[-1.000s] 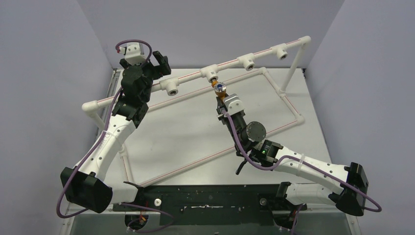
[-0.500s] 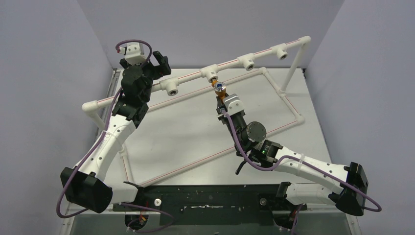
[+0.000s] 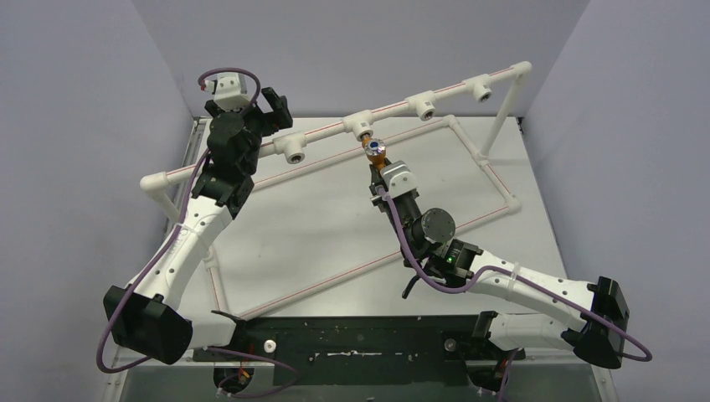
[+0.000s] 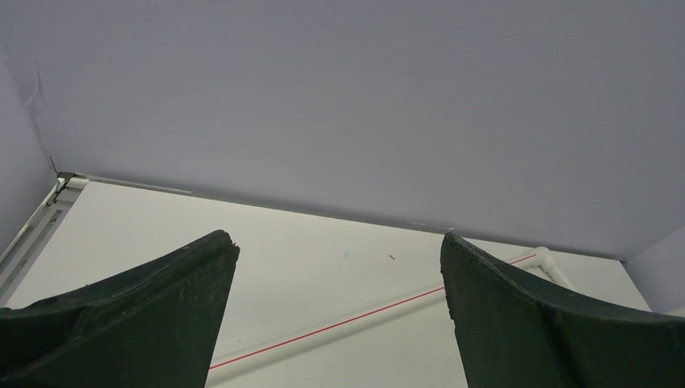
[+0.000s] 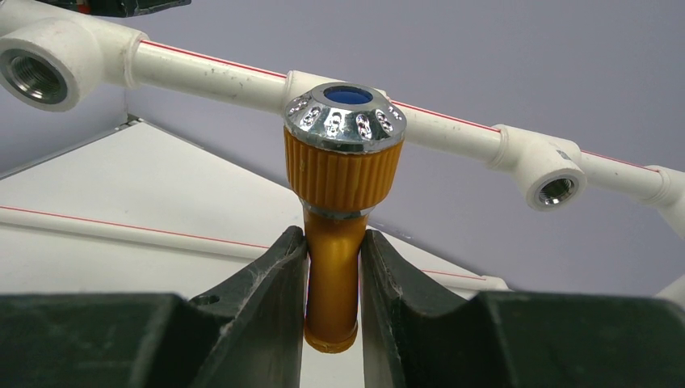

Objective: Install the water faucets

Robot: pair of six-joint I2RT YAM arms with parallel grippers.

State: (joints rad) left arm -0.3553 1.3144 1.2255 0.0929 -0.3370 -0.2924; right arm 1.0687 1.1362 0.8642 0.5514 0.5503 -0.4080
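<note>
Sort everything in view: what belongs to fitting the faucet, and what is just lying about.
Job in hand:
- small orange-brass faucet with chrome-capped knob
- right tool, shut on its orange stem
- raised white pipe rail with threaded tee sockets

Lying about:
- left tool, open and empty
- flat red-striped white pipe frame
- black base strip at the near edge

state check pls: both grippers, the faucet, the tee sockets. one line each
left gripper: open, empty.
right gripper: shut on the faucet's stem.
water faucet: held, at the second tee socket from the left; whether it is threaded in is hidden.
other tee sockets: three, all empty.
</note>
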